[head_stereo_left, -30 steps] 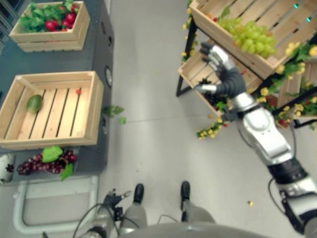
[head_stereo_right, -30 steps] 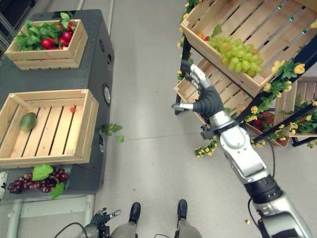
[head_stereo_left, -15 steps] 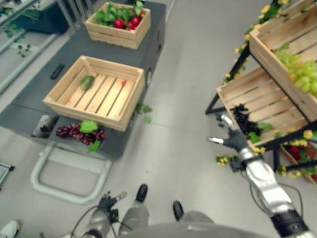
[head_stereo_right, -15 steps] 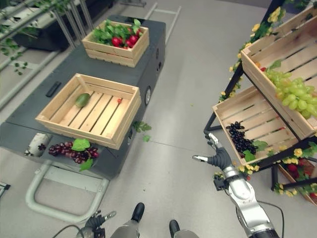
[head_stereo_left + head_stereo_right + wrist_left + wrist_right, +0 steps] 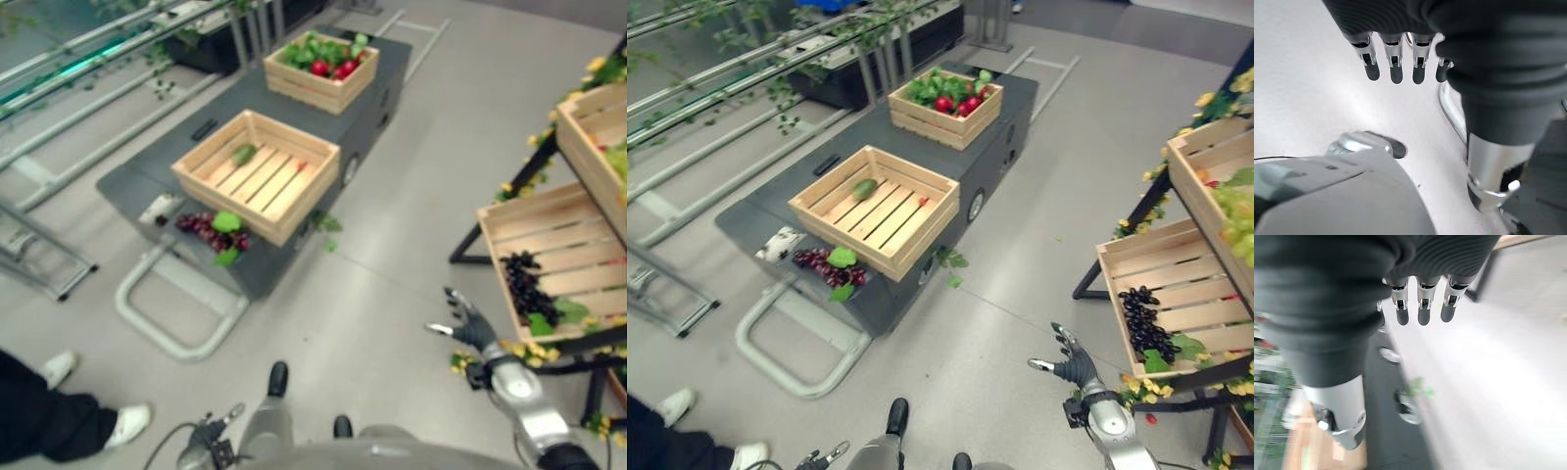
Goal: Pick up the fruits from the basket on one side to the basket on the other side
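Right hand has dropped from the shelf crate, fingers spread, empty.

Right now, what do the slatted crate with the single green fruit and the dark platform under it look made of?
The pale slatted crate looks like unfinished light wood: visible boards with gaps, matte. The dark grey platform looks like painted metal or hard plastic, smooth and flat; which one, I cannot tell.

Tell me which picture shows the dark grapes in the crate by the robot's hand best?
The right eye view: the dark grapes lie whole in their wooden crate, just past the open right hand. The left eye view shows them too, nearer its edge. The wrist views show mostly fingers and floor.
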`<state>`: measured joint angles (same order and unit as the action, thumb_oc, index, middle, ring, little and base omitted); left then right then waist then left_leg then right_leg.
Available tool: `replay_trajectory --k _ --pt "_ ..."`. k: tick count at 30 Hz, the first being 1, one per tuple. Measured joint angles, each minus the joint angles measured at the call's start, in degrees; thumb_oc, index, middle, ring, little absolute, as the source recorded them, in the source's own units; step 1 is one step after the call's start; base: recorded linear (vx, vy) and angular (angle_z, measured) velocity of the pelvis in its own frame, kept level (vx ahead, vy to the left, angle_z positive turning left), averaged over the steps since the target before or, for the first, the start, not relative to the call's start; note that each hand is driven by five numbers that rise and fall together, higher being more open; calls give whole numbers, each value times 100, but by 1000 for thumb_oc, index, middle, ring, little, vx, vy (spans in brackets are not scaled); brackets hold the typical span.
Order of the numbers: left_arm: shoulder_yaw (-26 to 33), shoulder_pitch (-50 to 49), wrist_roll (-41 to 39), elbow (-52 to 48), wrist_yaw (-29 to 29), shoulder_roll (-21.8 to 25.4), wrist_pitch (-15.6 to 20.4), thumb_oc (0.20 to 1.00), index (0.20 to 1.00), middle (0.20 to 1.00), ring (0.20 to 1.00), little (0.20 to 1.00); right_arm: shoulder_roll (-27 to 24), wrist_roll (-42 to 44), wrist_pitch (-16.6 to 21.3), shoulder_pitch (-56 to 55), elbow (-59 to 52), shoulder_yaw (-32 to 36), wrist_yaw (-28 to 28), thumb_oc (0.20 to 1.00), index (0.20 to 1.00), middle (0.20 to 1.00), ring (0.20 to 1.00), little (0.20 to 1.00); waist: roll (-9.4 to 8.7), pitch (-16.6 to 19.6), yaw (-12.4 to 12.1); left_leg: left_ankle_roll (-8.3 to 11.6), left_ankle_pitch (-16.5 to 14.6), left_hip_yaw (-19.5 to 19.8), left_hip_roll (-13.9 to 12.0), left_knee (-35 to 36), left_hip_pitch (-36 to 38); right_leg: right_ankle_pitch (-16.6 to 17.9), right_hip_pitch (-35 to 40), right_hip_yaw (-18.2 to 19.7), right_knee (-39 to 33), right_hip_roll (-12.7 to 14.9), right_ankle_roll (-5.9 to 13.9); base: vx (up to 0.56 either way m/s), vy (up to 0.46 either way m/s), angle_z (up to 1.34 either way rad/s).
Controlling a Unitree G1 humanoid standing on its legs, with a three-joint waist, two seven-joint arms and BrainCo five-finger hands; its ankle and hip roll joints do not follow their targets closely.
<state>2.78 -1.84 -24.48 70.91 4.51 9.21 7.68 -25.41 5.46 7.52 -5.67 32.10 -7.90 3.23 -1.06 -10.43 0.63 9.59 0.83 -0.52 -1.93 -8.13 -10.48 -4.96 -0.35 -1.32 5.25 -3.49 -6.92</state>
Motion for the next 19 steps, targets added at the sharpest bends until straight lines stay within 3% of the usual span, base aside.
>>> replay_trajectory --k 2,4,8,10,11,13,15,17,18,19 --pt "12 17 -2 29 -8 30 0 1000 1000 1000 1000 1000 70 -54 13 183 726 -170 55 1000 1000 1000 1000 1000 -33 2 41 88 -100 74 178 -190 146 82 8 -301 -160 146 21 -218 -25 73" --pt "10 111 -1 18 -55 14 -4 1000 1000 1000 1000 1000 141 -143 -92 237 1441 -252 88 1000 1000 1000 1000 1000 -30 13 -4 -10 -196 15 290 -252 355 169 8 -559 -309 226 69 -224 13 86" --pt "-1 318 -2 110 -138 -145 -47 1000 1000 1000 1000 1000 521 -122 -186 348 2762 -347 109 1000 1000 1000 1000 1000 79 100 166 -181 -633 -313 164 -216 729 261 17 -1319 -484 382 214 -65 72 92" --pt "-49 328 -2 137 -169 -203 -84 1000 1000 1000 1000 1000 624 -74 -204 329 2927 -319 105 1000 1000 1000 1000 1000 183 130 178 -297 -639 -384 41 259 952 259 -18 -1377 -464 318 308 43 80 64" --pt "-174 377 1 212 -190 -205 -118 1000 1000 1000 1000 1000 748 -20 -252 482 3285 -241 98 1000 1000 1000 1000 1000 209 120 160 -748 -620 -389 50 523 1068 273 31 -1404 -423 329 384 49 132 55" --pt "-270 358 9 258 -241 -178 -191 1000 1000 1000 1000 1000 987 23 -337 484 3898 -174 70 1000 1000 1000 1000 1000 115 191 142 -900 -480 -326 178 764 1241 180 68 -1304 -221 459 551 -3 110 60" --pt "-392 348 20 253 -279 -151 -225 1000 1000 1000 1000 1000 1022 24 -376 383 3927 -169 27 1000 1000 1000 1000 1000 96 210 173 -1050 -379 45 342 796 1279 -2 -35 -747 298 564 746 -46 74 78" --pt "-404 337 27 234 -294 -105 -228 1000 1000 1000 1000 1000 1067 24 -386 320 3896 -170 27 1000 1000 1000 1000 1000 132 243 213 -1087 -266 166 364 895 1297 -129 -247 -326 508 563 851 3 71 56" --pt "-396 305 29 236 -296 3 -228 1000 1000 1000 1000 1000 1160 22 -395 299 3933 -172 27 1000 1000 1000 1000 1000 23 308 158 -1103 -205 172 415 981 1291 -121 -321 -118 372 571 918 15 49 24" --pt "-383 188 71 240 -286 105 -233 1000 1000 1000 1000 1000 1239 19 -421 302 3951 -175 30 1000 1000 1000 1000 1000 -84 396 148 -1089 -152 176 470 1085 1298 105 -269 -104 104 654 898 13 40 19"
